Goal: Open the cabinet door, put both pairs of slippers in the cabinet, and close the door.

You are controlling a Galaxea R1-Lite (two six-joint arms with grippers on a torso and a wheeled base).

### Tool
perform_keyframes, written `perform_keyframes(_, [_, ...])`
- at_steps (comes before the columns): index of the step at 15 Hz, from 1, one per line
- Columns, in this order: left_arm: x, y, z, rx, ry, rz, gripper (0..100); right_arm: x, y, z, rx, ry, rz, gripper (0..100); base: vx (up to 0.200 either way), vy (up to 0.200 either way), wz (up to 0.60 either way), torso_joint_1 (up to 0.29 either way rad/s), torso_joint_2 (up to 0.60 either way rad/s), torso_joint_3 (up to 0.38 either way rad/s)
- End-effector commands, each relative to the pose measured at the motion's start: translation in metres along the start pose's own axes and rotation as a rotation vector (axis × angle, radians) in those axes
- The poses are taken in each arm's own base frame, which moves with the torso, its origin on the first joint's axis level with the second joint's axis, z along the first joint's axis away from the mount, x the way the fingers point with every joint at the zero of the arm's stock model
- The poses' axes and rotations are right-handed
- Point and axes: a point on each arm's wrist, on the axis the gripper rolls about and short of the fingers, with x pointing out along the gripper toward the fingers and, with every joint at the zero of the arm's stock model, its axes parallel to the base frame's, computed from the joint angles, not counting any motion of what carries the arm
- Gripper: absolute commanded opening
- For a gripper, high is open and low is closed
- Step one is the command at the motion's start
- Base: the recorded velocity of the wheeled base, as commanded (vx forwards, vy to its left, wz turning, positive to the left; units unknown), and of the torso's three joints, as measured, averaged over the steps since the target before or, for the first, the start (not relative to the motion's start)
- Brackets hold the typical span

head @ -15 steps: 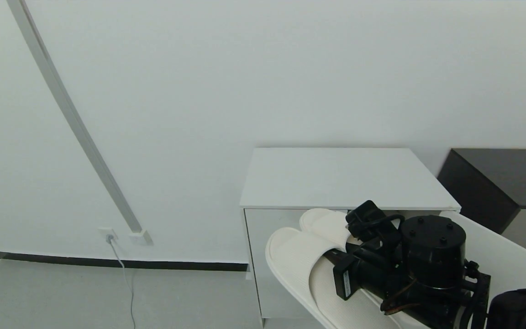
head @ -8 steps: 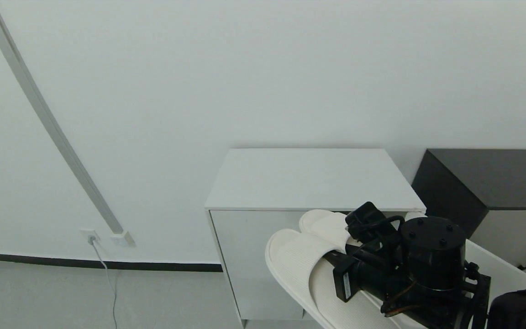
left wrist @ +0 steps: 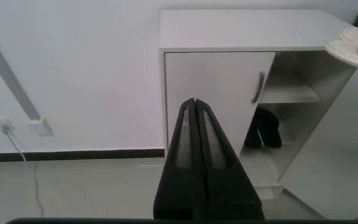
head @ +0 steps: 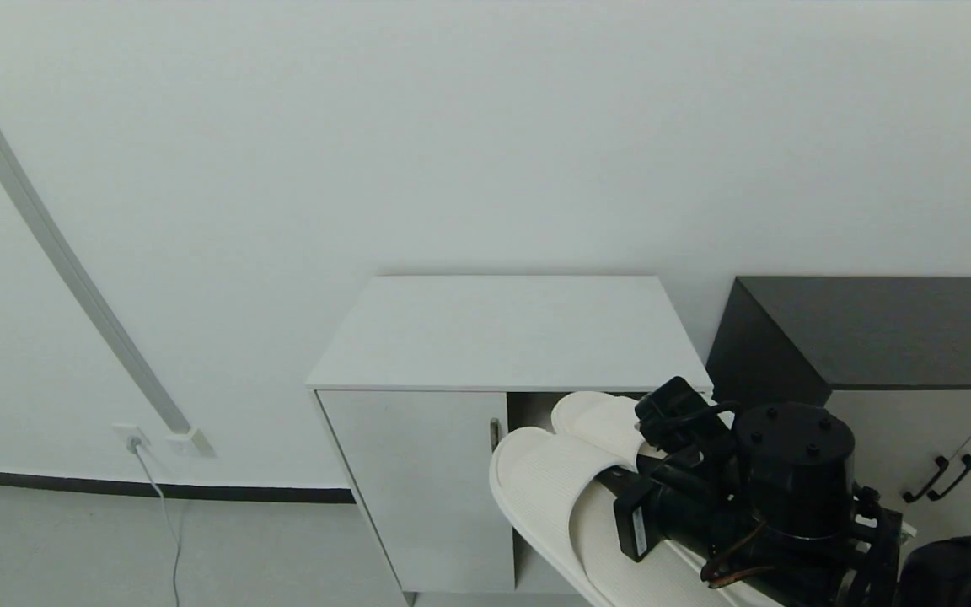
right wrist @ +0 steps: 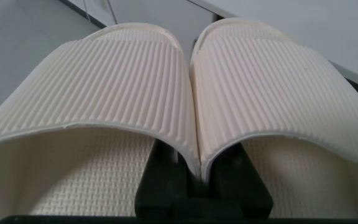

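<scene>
Ribbed cloth slippers (waffled insoles), smooth matt cabinet, metal handle

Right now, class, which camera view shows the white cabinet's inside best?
Left wrist view: the cabinet stands open, showing its shelf and dark footwear below. Head view: a sliver of opening behind the slippers. Right wrist view: slippers block it.

The slippers are cream with ribbed straps, the cabinet white, the sideboard charcoal
</scene>
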Motion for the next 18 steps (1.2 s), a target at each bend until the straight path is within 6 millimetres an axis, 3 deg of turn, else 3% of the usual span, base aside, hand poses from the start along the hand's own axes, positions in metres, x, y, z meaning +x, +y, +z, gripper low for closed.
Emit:
perform_keyframes(1, [0.000, 0.000, 0.000, 0.000, -0.001, 0.000, 0, 0.001, 0.000, -0.001, 0.000, 0.004, 0.000, 0, 0.000, 0.000, 0.00, 0.000, 0.00, 0.000])
perform_keyframes(13, [0.000, 0.000, 0.000, 0.000, -0.001, 0.000, 0, 0.006, 0.000, -0.011, 0.000, -0.061, 0.003, 0, 0.000, 0.000, 0.00, 0.000, 0.00, 0.000])
perform_keyframes(18, [0.000, 0.000, 0.000, 0.000, -0.001, 0.000, 0, 0.006, 0.000, -0.012, -0.002, -0.058, 0.002, 0, 0.000, 0.000, 0.00, -0.137, 0.31, 0.162])
